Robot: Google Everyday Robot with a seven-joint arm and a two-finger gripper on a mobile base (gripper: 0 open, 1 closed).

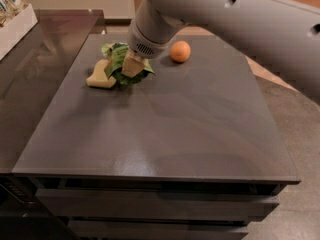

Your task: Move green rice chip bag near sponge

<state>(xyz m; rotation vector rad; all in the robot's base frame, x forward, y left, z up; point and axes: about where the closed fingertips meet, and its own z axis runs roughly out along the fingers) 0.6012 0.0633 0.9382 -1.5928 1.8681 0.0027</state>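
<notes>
The green rice chip bag (117, 65) lies crumpled on the dark table, at the far left. It touches the right side of the pale yellow sponge (100, 78). My gripper (132, 66) comes down from the upper right on a thick grey arm. Its tan fingers are opening at the bag's right part. The bag's label is mostly hidden by folds and by the gripper.
A small orange round fruit (180, 51) sits to the right of the arm, near the far edge. The dark table (170, 129) has drawers under its front edge. A white box (15, 19) with packets stands at the far left on a side counter.
</notes>
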